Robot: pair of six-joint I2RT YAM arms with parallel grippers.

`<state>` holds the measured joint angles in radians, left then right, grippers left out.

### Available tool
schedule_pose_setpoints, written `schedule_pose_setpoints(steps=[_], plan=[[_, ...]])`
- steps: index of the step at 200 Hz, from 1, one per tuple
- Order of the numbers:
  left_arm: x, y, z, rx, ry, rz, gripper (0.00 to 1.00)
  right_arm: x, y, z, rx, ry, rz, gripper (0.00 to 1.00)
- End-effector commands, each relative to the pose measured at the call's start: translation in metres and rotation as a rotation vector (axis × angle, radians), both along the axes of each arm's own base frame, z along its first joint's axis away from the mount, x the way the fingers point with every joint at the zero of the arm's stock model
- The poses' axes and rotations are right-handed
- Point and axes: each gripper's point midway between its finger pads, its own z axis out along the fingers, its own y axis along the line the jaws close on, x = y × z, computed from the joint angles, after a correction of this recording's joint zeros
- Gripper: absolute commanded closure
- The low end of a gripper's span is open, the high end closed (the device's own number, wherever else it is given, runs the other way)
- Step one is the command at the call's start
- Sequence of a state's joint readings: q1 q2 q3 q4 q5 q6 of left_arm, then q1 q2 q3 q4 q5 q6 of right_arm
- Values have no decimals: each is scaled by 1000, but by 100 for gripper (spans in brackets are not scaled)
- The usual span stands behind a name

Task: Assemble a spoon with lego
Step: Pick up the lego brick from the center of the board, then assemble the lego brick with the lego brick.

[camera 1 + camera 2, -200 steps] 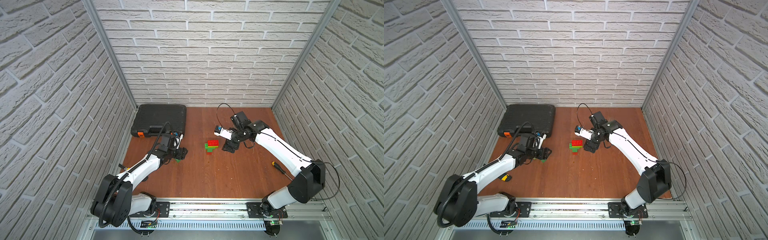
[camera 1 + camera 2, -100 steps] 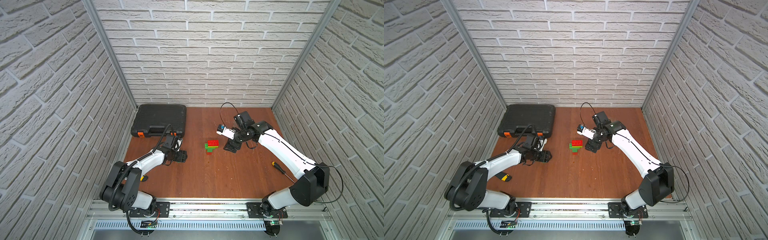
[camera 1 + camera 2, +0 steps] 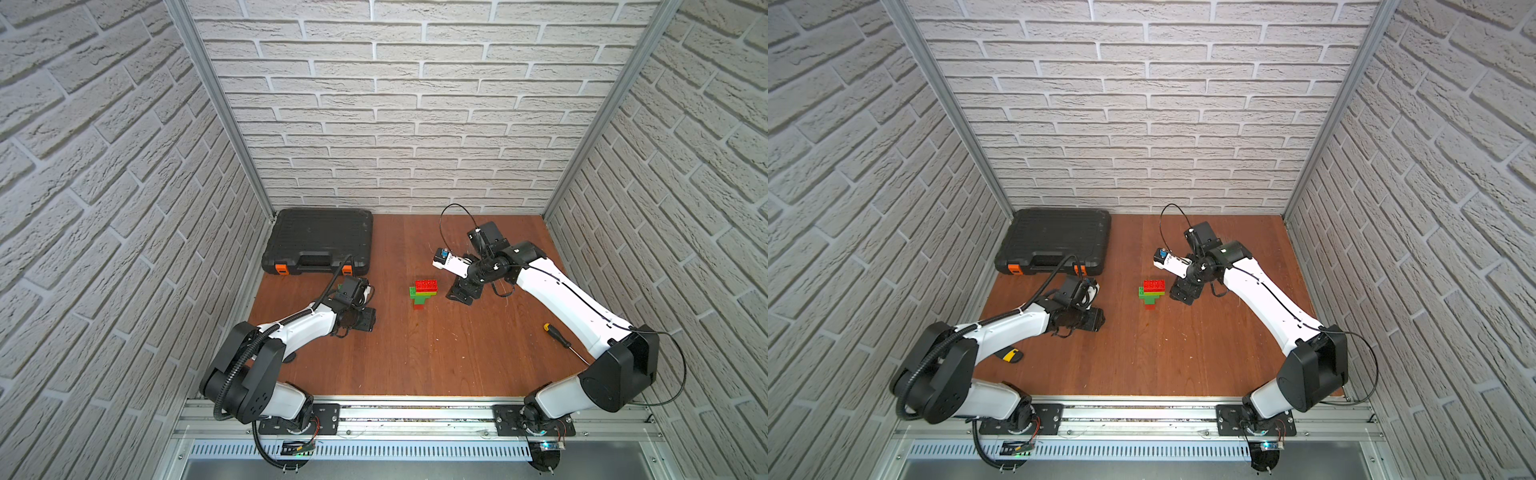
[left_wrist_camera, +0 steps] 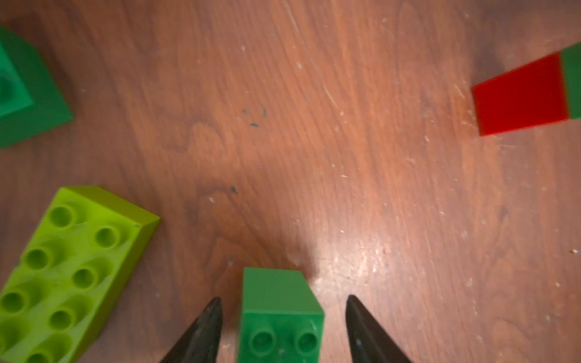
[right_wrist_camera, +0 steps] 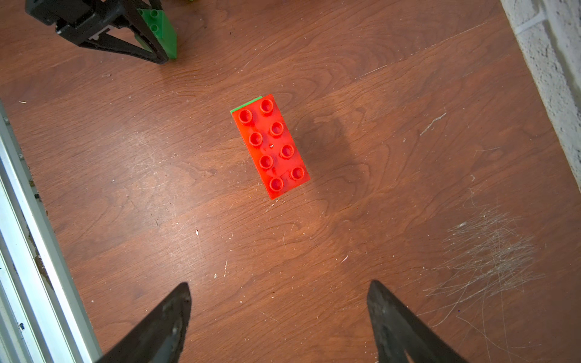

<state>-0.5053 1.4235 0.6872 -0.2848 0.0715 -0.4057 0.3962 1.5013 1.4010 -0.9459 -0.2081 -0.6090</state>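
Note:
The spoon (image 3: 424,293) (image 3: 1152,293) stands mid-table as a stack topped by a red oblong brick (image 5: 272,146); its red base (image 4: 522,94) shows in the left wrist view. My left gripper (image 3: 361,321) (image 3: 1094,320) (image 4: 283,298) is low over the table to the spoon's left, astride a dark green lego brick (image 4: 279,314) (image 5: 158,28). A gap shows on each side of the brick, so the jaws are open. A lime oblong brick (image 4: 69,270) and another dark green brick (image 4: 25,94) lie nearby. My right gripper (image 3: 459,293) (image 3: 1183,293) (image 5: 279,284) hangs open and empty just right of the spoon.
A black toolcase (image 3: 320,241) lies at the back left. A screwdriver (image 3: 559,336) lies at the right near my right arm, and a yellow-and-black tool (image 3: 1011,356) lies by my left arm. Brick walls close the table on three sides.
My left arm swung and its gripper came down over the dark green brick, with the jaws narrowing around it. The right gripper drew back slightly from the spoon.

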Motion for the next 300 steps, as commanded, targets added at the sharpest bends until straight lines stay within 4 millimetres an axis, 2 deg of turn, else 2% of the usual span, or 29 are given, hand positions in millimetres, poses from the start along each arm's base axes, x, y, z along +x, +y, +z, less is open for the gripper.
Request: schedule_pose_setpoints(steps=[1, 79, 100, 128, 142, 154, 157, 164, 178, 195, 214, 228, 242, 269, 300], plan=[[0, 7, -3, 33, -9, 23, 44, 6, 4, 6, 32, -9, -3, 13], [-6, 8, -8, 69, 28, -12, 46, 10, 4, 2, 31, 8, -16, 13], [-6, 7, -9, 74, 34, -18, 52, 11, 4, 2, 37, 8, -18, 13], [-6, 7, -8, 77, 30, -19, 64, 13, 3, 1, 39, 1, -22, 13], [-4, 6, -3, 74, 19, -25, 71, 19, 1, 5, 66, -3, -98, 13], [0, 1, 6, 61, 1, -45, 76, 27, -1, 13, 120, -18, -189, 12], [1, -1, 9, 56, -4, -52, 76, 29, -1, 17, 140, -20, -216, 6], [3, -7, 19, 36, -16, -82, 77, 34, -3, 23, 195, -17, -295, 0], [7, -25, 42, -11, -45, -203, 77, 43, -13, 34, 270, -16, -483, 0], [11, -39, 73, -3, -60, -370, 79, 44, -25, 39, 363, 57, -689, 0], [19, -51, 103, 31, -90, -560, 81, 41, -20, 38, 560, 227, -835, 1], [31, -57, 120, 69, -128, -673, 81, 41, -2, 35, 717, 332, -834, 2], [34, -68, 135, 41, -129, -809, 79, 38, 12, 28, 808, 416, -807, 2], [41, -82, 146, 29, -121, -977, 79, 37, 26, 8, 915, 572, -783, 2], [42, -96, 142, 13, -132, -1123, 79, 32, 36, -20, 946, 727, -756, 3]])
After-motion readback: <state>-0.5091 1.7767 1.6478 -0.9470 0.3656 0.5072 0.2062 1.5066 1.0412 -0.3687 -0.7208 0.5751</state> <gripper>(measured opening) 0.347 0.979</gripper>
